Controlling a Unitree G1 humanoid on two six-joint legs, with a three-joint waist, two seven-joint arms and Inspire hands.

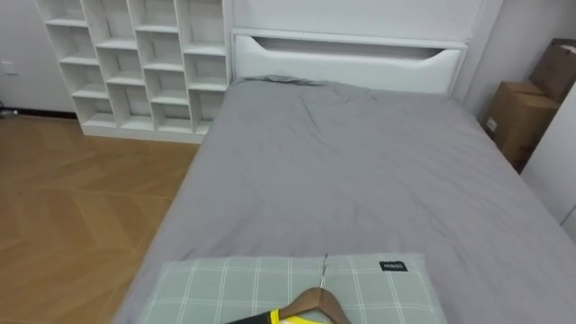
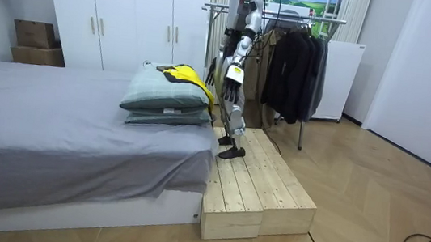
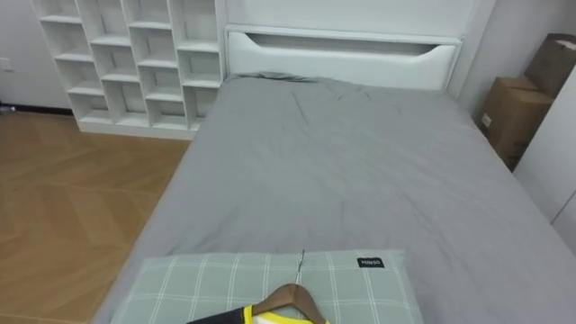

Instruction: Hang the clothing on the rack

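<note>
The bed [image 1: 360,171], under a smooth grey sheet, runs up to a white headboard [image 1: 346,58]. At its foot end lies a green checked pillow [image 1: 234,283], seemingly stacked on a second one. On it rests a wooden hanger [image 1: 319,301] with a yellow garment [image 2: 182,73].

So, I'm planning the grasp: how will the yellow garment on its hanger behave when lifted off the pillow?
The wooden hanger looks rigid, so it should lift as one piece. The yellow garment is cloth, likely light and floppy, and would drape below. The soft pillow may give under a push.
</note>
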